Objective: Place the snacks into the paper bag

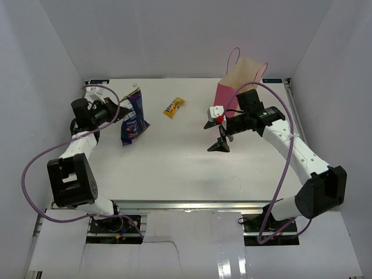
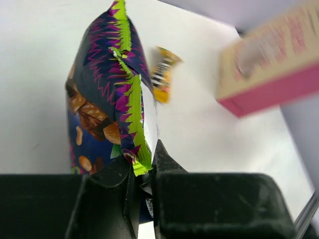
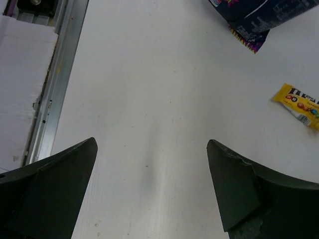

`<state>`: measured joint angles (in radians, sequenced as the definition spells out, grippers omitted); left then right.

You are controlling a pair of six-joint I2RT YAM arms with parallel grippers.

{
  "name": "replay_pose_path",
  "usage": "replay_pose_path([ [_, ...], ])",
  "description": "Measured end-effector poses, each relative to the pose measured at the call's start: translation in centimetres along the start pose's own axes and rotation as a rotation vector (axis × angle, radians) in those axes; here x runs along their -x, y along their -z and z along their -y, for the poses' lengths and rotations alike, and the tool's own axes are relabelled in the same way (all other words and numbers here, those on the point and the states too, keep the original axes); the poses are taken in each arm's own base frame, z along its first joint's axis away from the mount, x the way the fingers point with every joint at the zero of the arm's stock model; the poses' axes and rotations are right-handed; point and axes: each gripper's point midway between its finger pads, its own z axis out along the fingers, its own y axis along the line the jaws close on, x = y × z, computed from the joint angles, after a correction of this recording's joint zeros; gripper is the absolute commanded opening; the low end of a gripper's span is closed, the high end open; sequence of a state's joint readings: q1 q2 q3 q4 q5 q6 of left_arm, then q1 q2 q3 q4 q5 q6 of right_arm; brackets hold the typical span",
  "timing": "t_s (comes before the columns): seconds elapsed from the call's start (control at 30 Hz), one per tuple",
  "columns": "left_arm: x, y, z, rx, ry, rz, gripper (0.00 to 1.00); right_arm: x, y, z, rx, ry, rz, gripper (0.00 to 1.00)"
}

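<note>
The dark blue-purple crinkly snack bag (image 1: 132, 119) is at the table's left. My left gripper (image 1: 118, 114) is shut on its green sealed edge, seen close in the left wrist view (image 2: 144, 172), with the snack bag (image 2: 99, 109) stretching away from the jaws. A yellow candy packet (image 1: 174, 107) lies on the table beyond it (image 2: 162, 74). The pink paper bag (image 1: 241, 84) stands upright at the back right (image 2: 274, 64). My right gripper (image 1: 217, 136) is open and empty over bare table in front of the paper bag (image 3: 152, 144). No dark brown bars are in view.
The right wrist view shows the snack bag's corner (image 3: 254, 20), the yellow packet (image 3: 299, 105) and the metal rail (image 3: 55, 84) along the table's near edge. White walls enclose the table on three sides. Purple cables loop from both arms.
</note>
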<state>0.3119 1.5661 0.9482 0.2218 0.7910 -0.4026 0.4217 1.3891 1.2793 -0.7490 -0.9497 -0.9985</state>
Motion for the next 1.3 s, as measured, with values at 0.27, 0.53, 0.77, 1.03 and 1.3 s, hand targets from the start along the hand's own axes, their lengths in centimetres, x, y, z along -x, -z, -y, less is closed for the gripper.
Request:
replay_pose_path([
  [0.27, -3.3, 0.5, 12.8, -0.365, -0.372, -0.062, 0.0, 3.9, -0.3, 4.4, -0.033, 0.285, 0.03, 0.97],
  [0.53, -8.8, 2.1, 21.2, -0.641, -0.495, -0.142, 0.0, 5.2, -3.1, 7.7, -0.003, 0.4, 0.061, 0.95],
  [0.77, -11.8, 3.3, 23.3, -0.718, -0.509, -0.175, 0.0, 1.4, -9.5, 4.8, 0.093, 0.128, 0.006, 0.93],
  [1.03, -13.2, 3.3, 23.1, -0.72, -0.492, -0.205, 0.0, -2.4, -13.6, 4.1, -0.02, -0.122, -0.09, 0.83],
  [1.3, -12.4, 3.4, 22.9, -0.664, -0.497, -0.179, 0.15, -3.9, -15.2, 6.8, -0.13, -0.203, -0.107, 0.08],
])
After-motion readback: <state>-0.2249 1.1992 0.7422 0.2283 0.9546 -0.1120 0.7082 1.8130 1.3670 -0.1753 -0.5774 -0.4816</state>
